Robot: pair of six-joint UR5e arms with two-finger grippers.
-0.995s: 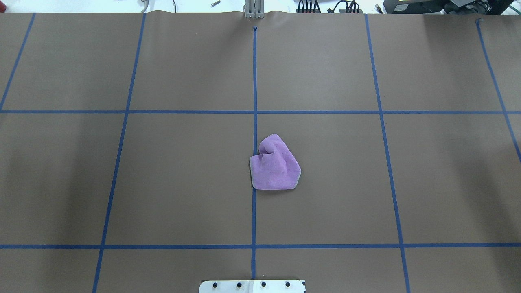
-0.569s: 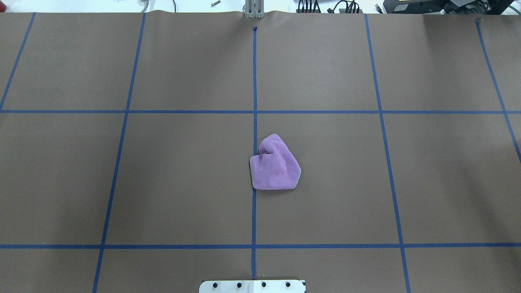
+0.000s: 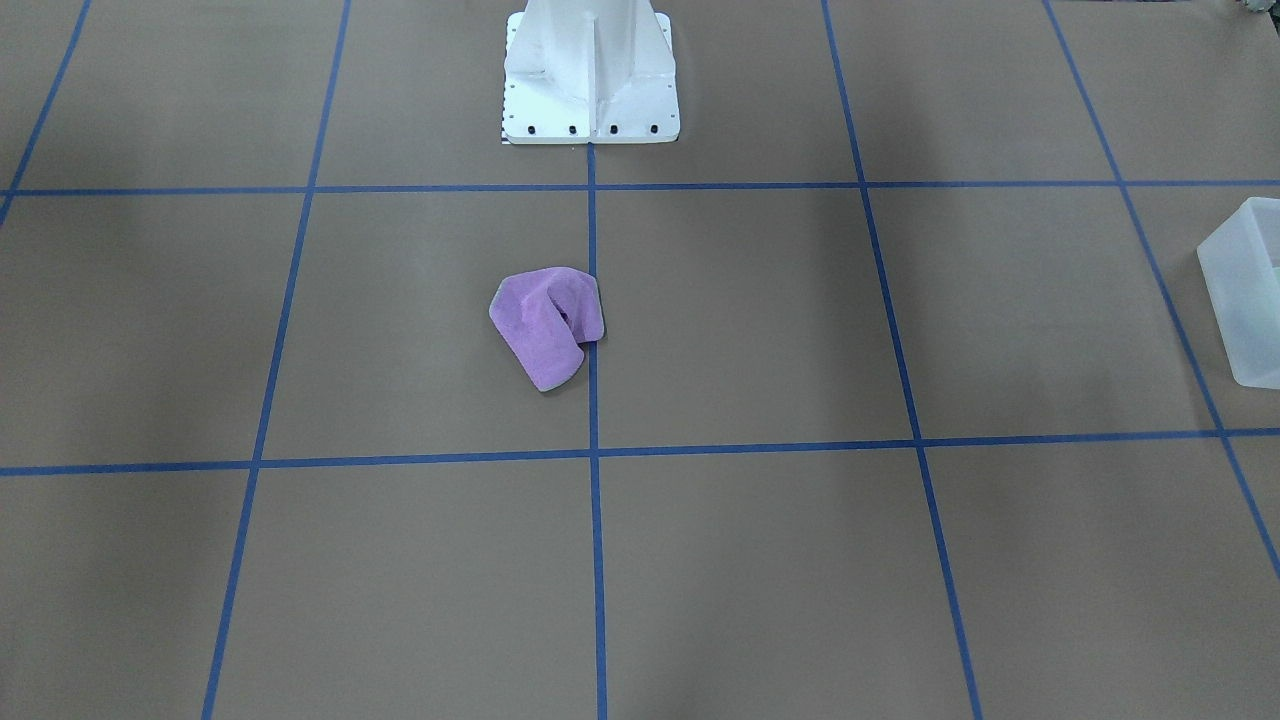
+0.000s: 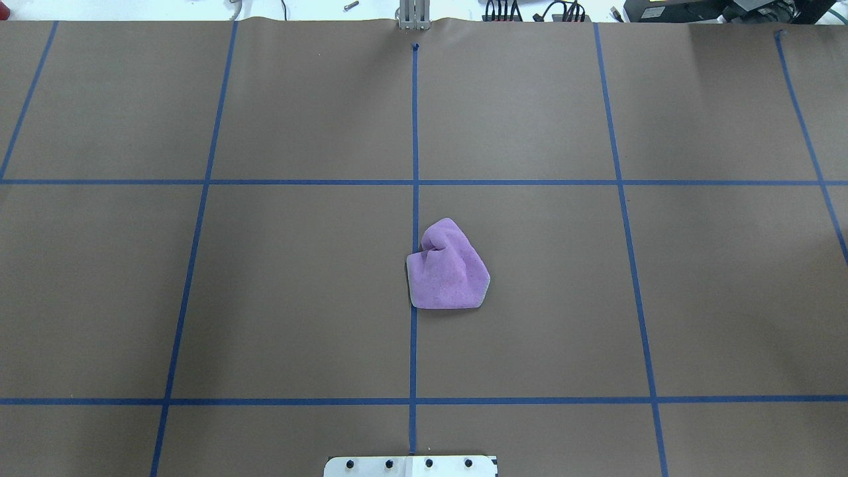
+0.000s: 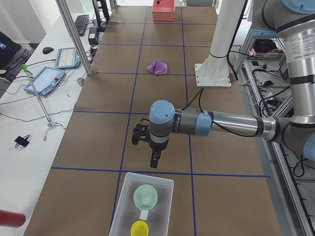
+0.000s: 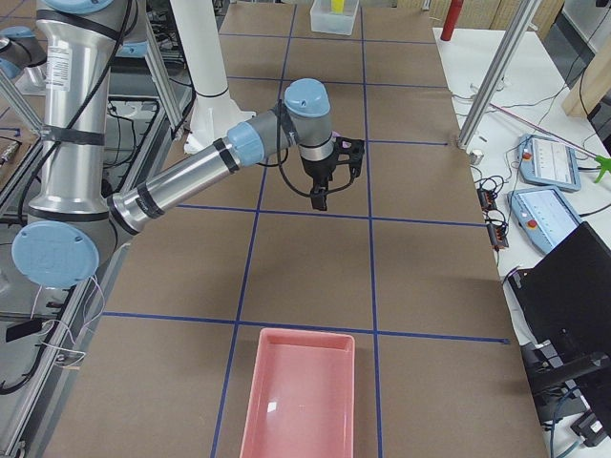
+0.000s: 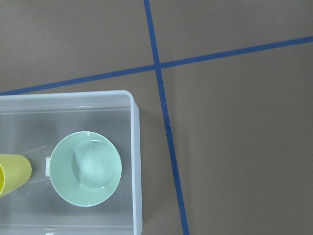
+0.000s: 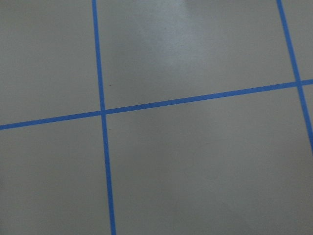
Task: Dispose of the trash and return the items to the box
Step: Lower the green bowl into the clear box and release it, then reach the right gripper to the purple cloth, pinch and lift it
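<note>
Nothing legible for you: only blurred print on the grey metal arm tube [image 5: 301, 49], well behind the pincer [image 5: 153, 164].

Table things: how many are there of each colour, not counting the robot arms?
purple cloth: 1
mint-green bowl: 1
yellow cup: 1
frosted-white box: 1
pink tray: 1
Total: 5

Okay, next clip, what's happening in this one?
The bowl and cup already sit in the box. The left end effector hangs above the table next to the box, and the right end effector hangs over the table's right part. A purple cloth lies crumpled mid-table. A pink tray sits at the robot's right end.
</note>
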